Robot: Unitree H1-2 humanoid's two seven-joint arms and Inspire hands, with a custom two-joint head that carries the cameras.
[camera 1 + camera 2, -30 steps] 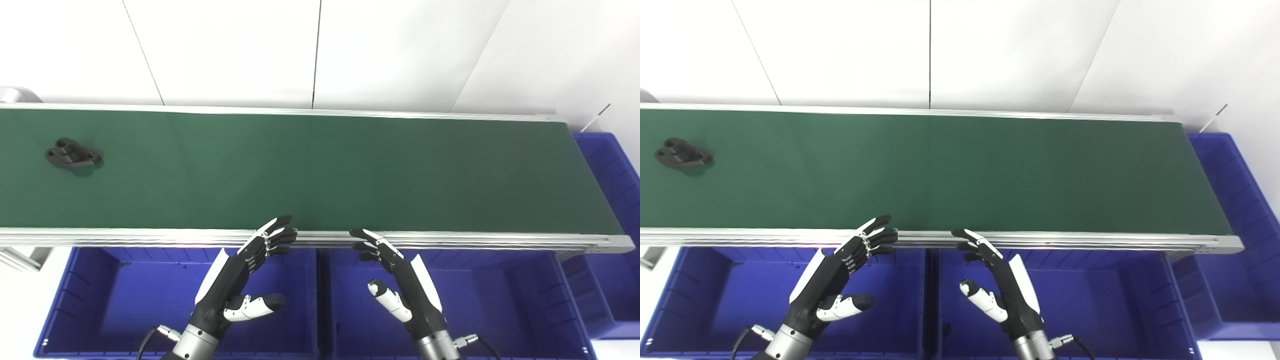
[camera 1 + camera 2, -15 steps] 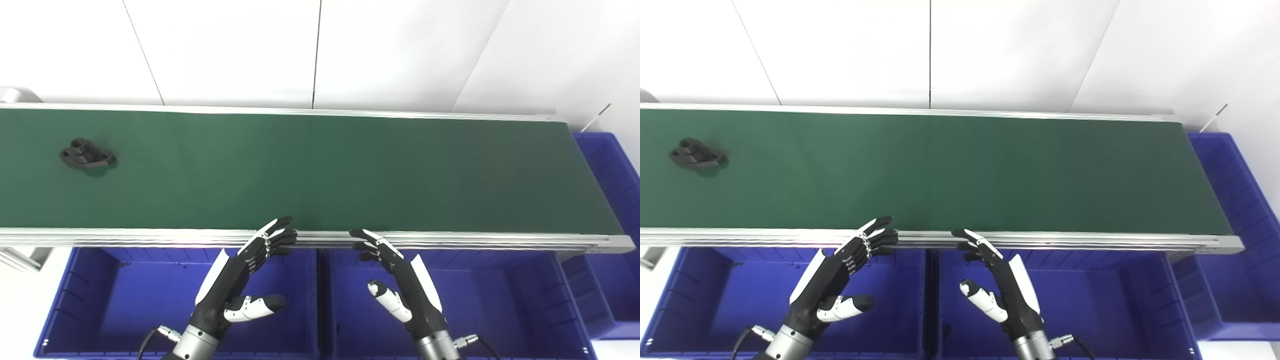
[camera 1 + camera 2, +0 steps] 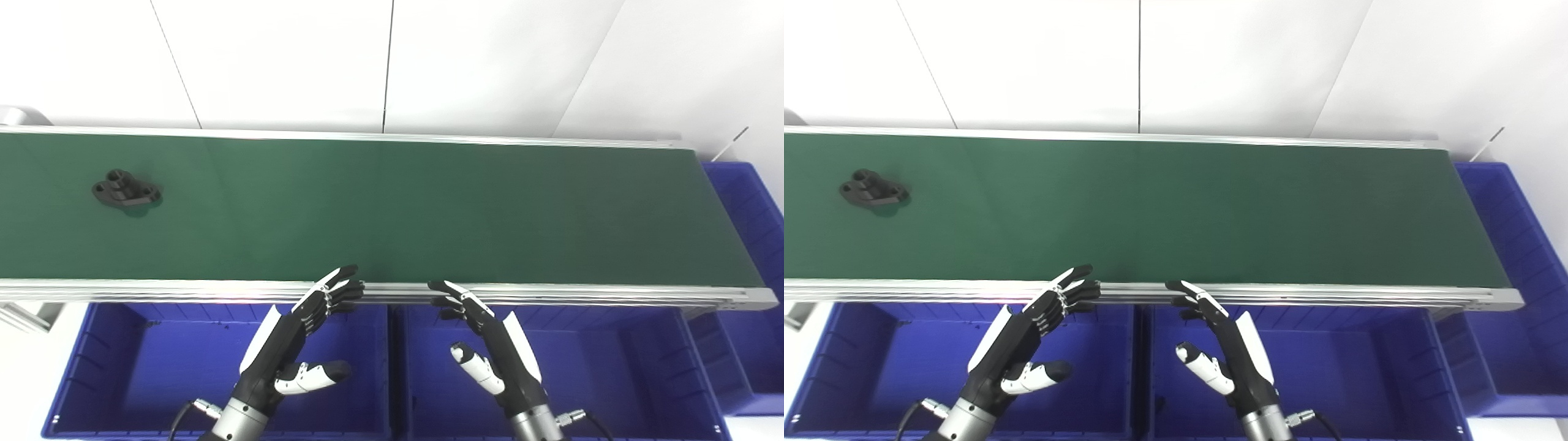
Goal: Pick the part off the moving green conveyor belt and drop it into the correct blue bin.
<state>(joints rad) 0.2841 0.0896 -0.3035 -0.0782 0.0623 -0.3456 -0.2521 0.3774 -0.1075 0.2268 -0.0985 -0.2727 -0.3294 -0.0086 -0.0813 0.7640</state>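
Hands, left hand (image 3: 294, 343) and right hand (image 3: 490, 343), hover empty with fingers spread above blue bins (image 3: 110, 367).

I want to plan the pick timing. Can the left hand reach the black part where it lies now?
Probably not yet. The black part lies far left on the belt; the open left hand waits near its near rail, nothing between.

Black part (image 3: 127, 192) flat on belt's (image 3: 392, 208) left
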